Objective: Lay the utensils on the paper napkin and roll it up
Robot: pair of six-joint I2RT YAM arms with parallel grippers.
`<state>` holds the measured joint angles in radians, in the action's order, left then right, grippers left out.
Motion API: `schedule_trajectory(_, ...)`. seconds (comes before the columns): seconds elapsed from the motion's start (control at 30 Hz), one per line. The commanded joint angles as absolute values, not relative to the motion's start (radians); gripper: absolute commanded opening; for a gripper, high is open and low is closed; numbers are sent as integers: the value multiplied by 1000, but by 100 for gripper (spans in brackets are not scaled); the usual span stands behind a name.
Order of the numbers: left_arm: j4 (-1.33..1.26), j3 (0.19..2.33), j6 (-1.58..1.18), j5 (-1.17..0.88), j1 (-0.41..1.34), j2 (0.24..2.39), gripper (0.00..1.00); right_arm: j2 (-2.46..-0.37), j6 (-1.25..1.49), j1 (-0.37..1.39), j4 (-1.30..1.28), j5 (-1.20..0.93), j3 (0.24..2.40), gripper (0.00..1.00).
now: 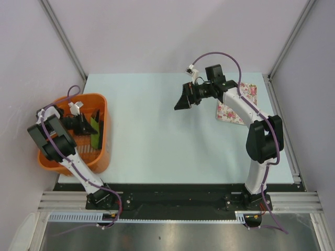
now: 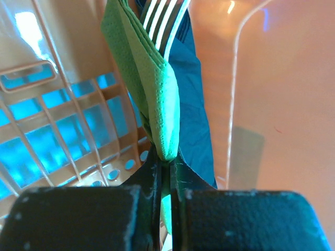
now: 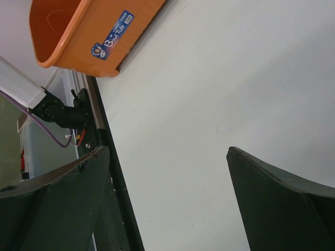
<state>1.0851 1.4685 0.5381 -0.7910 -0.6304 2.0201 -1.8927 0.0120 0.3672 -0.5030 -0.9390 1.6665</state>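
Pale mint tabletop [image 1: 157,141] between plain grey-lilac walls. At the left gripper [image 2: 167,170], jaws pressed together and clamped on the lower folded edge of the olive-green paper napkin [image 2: 157,94]. Just behind the napkin's fold, silver tines of a fork [image 2: 163,23], close against the paper. Beside them a dark blue strip [image 2: 196,115], too close to the lens to identify. Around all of it, the smooth wall of the orange plastic basket [image 2: 63,130], with the napkin standing on edge inside, at the table's left side. Out from there, the left arm bent back over the basket toward its base at the near edge. At the right gripper [image 3: 168,151], fingers spread wide apart, hovering above bare tabletop toward the far middle and pointing at the basket. Blue sticker [image 3: 112,36] on the basket's outer wall. Partly under the right arm, a pink-and-white floral pad [image 1: 230,112], flat near the far right corner, well apart from basket and napkin.
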Motion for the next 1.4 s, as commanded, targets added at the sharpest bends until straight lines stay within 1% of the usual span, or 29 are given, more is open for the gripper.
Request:
schedule_trajectory(0.0,1152,1467,563,-842,-626,1945,0,-1899,23,371,-485,-939,1715,100)
schedule_trajectory(0.13,1115,1454,528,-822,-624,1931,0,-1904,25,370,-480,-946,1715,100)
schedule_trajectory(0.4,1069,1456,480,-707,-624,1970,0,-1907,18,351,-489,-957,1717,100)
schedule_trajectory(0.53,1060,1462,468,-707,-615,1985,0,-1905,12,348,-495,-960,1713,100)
schedule_trajectory(0.73,1054,1479,443,-706,-591,2022,6,-1907,11,338,-500,-963,1712,100)
schedule_trajectory(0.8,1058,1486,439,-698,-589,2032,6,-1908,9,336,-500,-965,1712,100)
schedule_trajectory(0.9,1071,1499,433,-690,-589,2040,10,-1913,11,333,-500,-969,1715,100)
schedule_trajectory(1.0,1051,1496,414,-669,-589,2020,18,-1913,20,331,-491,-973,1715,100)
schedule_trajectory(1.03,1051,1497,413,-666,-588,2020,26,-1913,21,330,-491,-973,1713,100)
schedule_trajectory(1.1,1049,1499,407,-654,-588,2014,32,-1914,26,331,-485,-977,1715,100)
schedule_trajectory(1.17,1042,1497,407,-647,-589,2002,41,-1916,35,331,-477,-979,1717,100)
schedule_trajectory(1.37,1038,1509,397,-630,-589,1964,45,-1916,52,334,-466,-980,1713,100)
